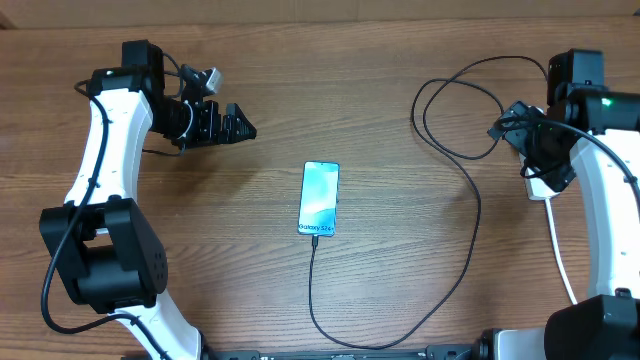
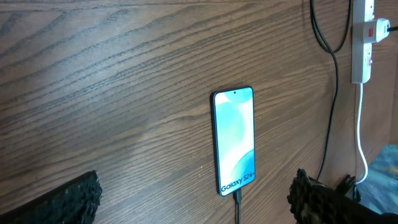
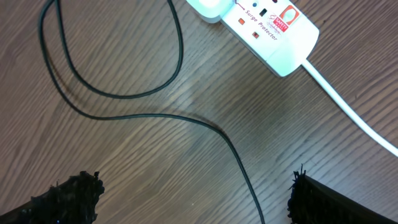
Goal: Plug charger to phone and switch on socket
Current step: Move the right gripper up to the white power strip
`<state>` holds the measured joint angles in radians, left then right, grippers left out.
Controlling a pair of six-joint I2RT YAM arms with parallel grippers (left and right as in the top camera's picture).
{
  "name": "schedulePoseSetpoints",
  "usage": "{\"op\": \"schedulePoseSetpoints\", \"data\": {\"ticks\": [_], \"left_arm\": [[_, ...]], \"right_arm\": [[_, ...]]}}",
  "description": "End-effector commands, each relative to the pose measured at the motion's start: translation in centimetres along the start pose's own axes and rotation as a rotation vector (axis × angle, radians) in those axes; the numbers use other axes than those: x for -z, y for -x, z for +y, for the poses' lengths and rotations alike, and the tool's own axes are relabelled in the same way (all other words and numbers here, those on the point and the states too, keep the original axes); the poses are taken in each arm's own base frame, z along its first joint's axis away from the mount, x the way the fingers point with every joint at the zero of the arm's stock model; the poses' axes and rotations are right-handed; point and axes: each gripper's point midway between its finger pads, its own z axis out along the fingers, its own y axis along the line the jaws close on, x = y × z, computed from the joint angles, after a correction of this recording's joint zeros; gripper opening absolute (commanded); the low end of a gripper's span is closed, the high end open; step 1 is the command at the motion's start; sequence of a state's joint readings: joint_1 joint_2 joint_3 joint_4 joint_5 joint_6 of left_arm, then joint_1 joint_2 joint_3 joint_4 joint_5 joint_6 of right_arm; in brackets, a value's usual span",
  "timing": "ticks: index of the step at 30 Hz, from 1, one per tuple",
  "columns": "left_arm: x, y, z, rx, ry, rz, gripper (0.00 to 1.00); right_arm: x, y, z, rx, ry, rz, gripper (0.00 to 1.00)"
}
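One phone (image 1: 319, 198), one charger (image 1: 310, 280), one socket (image 3: 273, 37), two grippers (image 2: 199, 199) (image 3: 193, 199), one table (image 1: 330, 70).

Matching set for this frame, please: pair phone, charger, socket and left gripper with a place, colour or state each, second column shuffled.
1 phone
2 charger
3 socket
4 left gripper

A white, right side of the table
B open, holding nothing
C screen lit, mid-table
D black, loops away from the phone's bottom edge

Pairs: 1-C, 2-D, 3-A, 4-B
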<state>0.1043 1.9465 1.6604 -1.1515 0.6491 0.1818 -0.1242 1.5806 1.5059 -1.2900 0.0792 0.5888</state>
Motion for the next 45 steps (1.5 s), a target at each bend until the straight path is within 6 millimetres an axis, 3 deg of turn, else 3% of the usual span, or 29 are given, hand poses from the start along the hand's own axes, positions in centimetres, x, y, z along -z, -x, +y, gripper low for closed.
{"op": "schedulePoseSetpoints", "data": {"ticks": [1, 45], "left_arm": [[0.41, 0.21, -0.69, -0.015, 0.004, -0.012, 1.00], [0.41, 0.21, -0.69, -0.015, 0.004, -0.012, 1.00]], "right_arm": [[-0.99, -0.18, -0.48, -0.017, -0.025, 0.003, 1.00], [-1.46, 0.14, -0.20, -0.018, -0.012, -0.013, 1.00]]}}
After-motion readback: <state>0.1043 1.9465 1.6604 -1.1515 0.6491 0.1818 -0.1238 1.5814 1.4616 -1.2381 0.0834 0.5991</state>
